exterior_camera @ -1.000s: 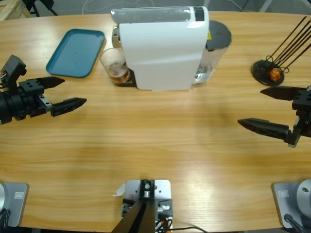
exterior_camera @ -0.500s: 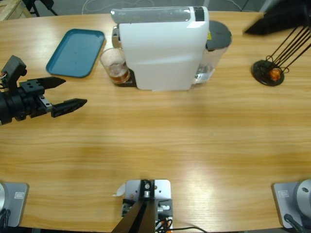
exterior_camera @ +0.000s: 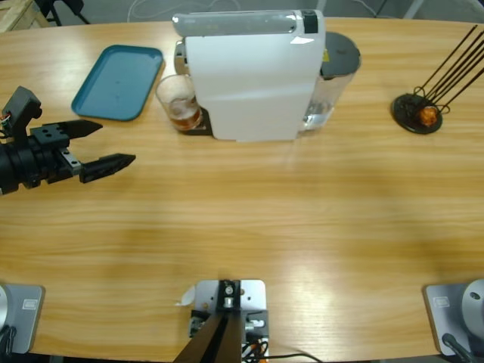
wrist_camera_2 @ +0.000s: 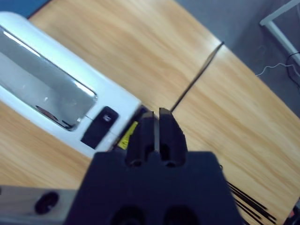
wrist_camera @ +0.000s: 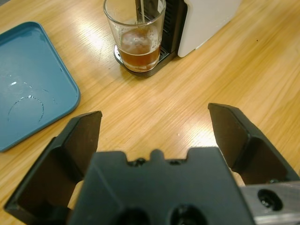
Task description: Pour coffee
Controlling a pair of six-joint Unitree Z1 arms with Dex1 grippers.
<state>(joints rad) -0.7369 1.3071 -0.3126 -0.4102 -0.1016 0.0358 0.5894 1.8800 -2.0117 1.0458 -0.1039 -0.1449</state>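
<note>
The coffee (wrist_camera: 138, 47) sits in a clear glass tumbler (exterior_camera: 178, 102) parked on the drip plate of the white coffee machine (exterior_camera: 253, 72), tucked against the machine's left face in the high view, with a thin stream running down into the glass in the left wrist view. The left pincer (exterior_camera: 97, 144) hangs above the worktop (exterior_camera: 242, 219) with its jaws spread wide and nothing between them, and the tumbler lies straight ahead of it and a touch to the left of its line, upright, so a level approach from the side looks the natural one. Off to the left, just beside the glass, lies a teal tray (exterior_camera: 119, 81) (bare, with faint water marks). The right pincer (wrist_camera_2: 157, 125) is out of the high view altogether; its own camera shows it clenched on a thin dark stick, high over the machine's lid. The left arm is plainly the nearer to the glass.
</note>
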